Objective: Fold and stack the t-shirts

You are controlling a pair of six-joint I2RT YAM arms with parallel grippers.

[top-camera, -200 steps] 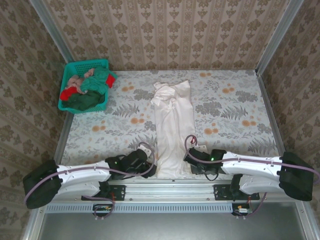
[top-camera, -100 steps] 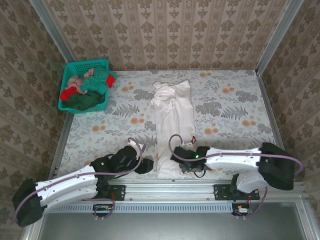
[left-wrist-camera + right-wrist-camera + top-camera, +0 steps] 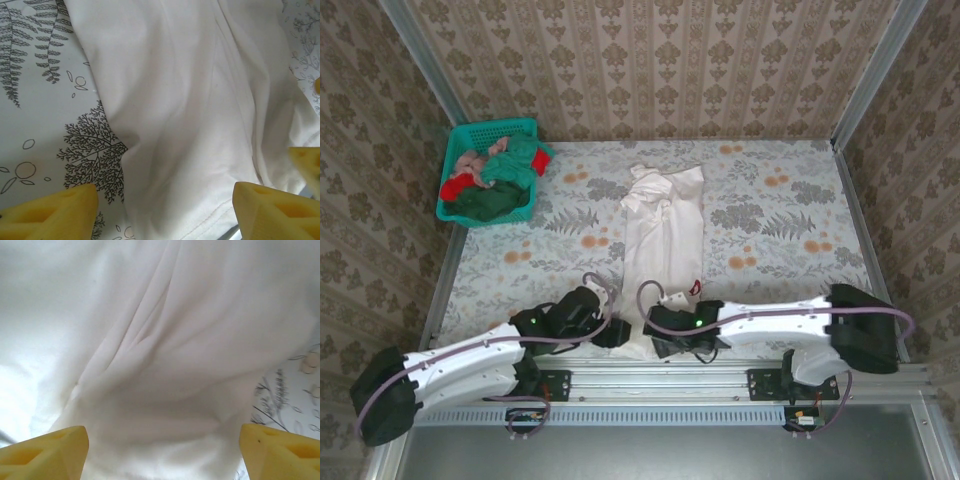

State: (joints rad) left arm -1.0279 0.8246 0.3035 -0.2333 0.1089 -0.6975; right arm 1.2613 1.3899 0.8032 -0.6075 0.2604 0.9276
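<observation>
A large white t-shirt (image 3: 665, 230) lies folded into a long strip down the middle of the table, its collar end far and its hem near me. My left gripper (image 3: 612, 334) sits low at the hem's left corner. In the left wrist view it (image 3: 165, 215) is open, with white cloth (image 3: 190, 100) and the stitched hem between its yellow fingers. My right gripper (image 3: 658, 338) hovers over the near end of the strip. Its wrist view shows it (image 3: 162, 455) open above rumpled white cloth (image 3: 150, 340). More t-shirts, green, red and pale pink (image 3: 495, 170), are piled in the basket.
The teal lattice basket (image 3: 458, 135) stands at the far left corner against the wall. Floral table cover (image 3: 770, 230) lies bare on both sides of the strip. The metal front rail (image 3: 650, 368) runs just on the near side of both grippers, which are close together.
My right gripper slid left onto the shirt's near end and opened wide. The left gripper opened further beside the hem. The shirt's near end has shifted slightly left.
</observation>
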